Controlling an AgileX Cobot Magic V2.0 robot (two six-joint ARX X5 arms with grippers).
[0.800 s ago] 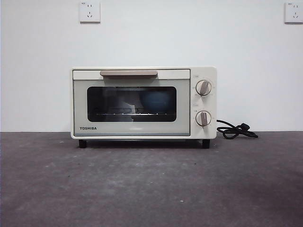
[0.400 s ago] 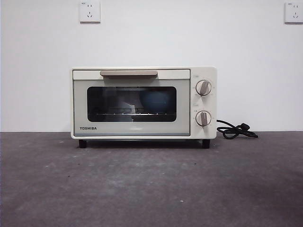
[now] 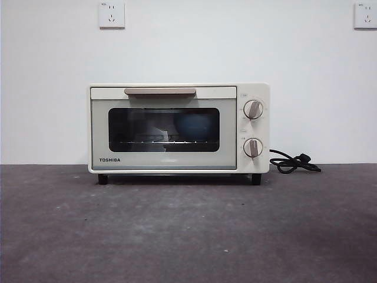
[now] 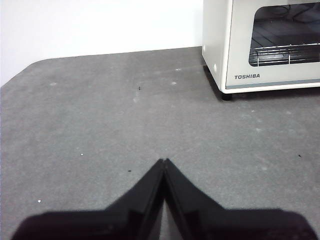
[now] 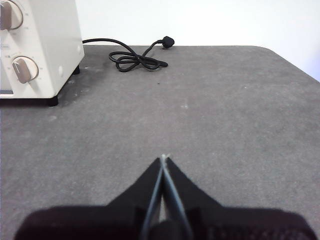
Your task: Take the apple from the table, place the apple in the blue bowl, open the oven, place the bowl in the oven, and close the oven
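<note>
Left gripper (image 4: pixel 164 161) matte black, two tapering wedge-shaped jaws; right gripper (image 5: pixel 163 157) the same

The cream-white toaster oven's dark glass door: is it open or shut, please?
Shut: the cream-white toaster oven's glass door stands upright, flush with the front.

The brand name TOSHIBA stands in dark letters on the oven (image 3: pixel 178 128) door's lower left corner.

Cream oven (image 3: pixel 178 127) on mottled grey tabletop (image 3: pixel 188 230)

The oven is showing dark glass, a beige handle (image 3: pixel 160 91) and a black cord (image 3: pixel 293 163); blue is glimmering inside.
</note>
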